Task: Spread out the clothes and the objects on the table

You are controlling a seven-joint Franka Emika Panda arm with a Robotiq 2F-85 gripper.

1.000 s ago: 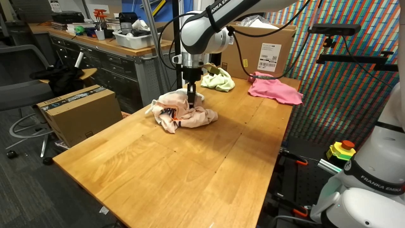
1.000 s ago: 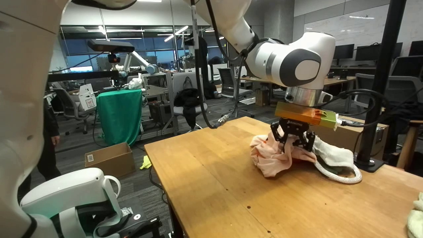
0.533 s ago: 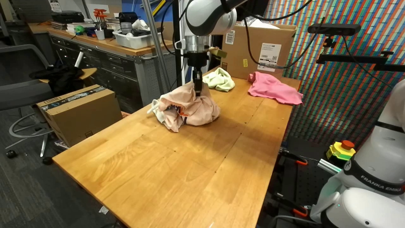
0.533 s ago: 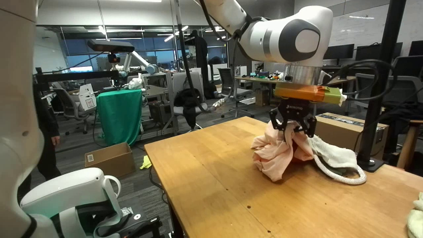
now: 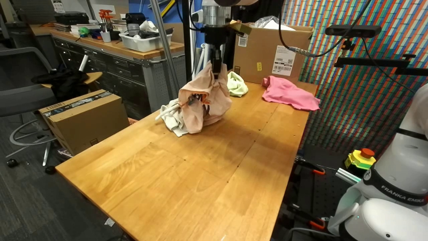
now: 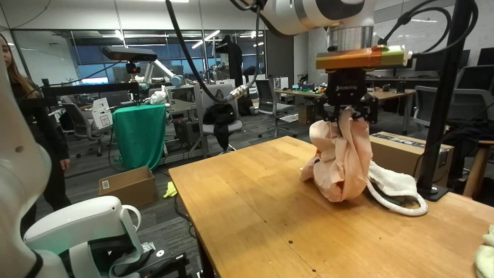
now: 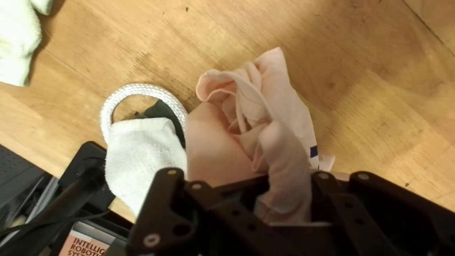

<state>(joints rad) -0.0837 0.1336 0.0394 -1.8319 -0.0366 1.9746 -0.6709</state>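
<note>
Gripper (image 6: pixel 342 117) has its fingers pinching the top of the peach cloth (image 6: pixel 341 166), which hangs gathered below them over the tbl (image 6: pixel 251 216); its btm part still rests on the tbl. Right beside it, nr the blk post (image 6: pixel 436 135), the white cloth (image 7: pixel 144 153) lies crumpled w/ white rope (image 7: pixel 137 89) looping out from under it & a bit of dk green cloth (image 7: pixel 164 111) showing inside the loop. In an exterior view, the yellow-green cloth (image 5: pixel 237 86) sits bunched & the pink cloth (image 5: pixel 291 95) lies in front of a lg cardboard box (image 5: pixel 260 53).
</note>
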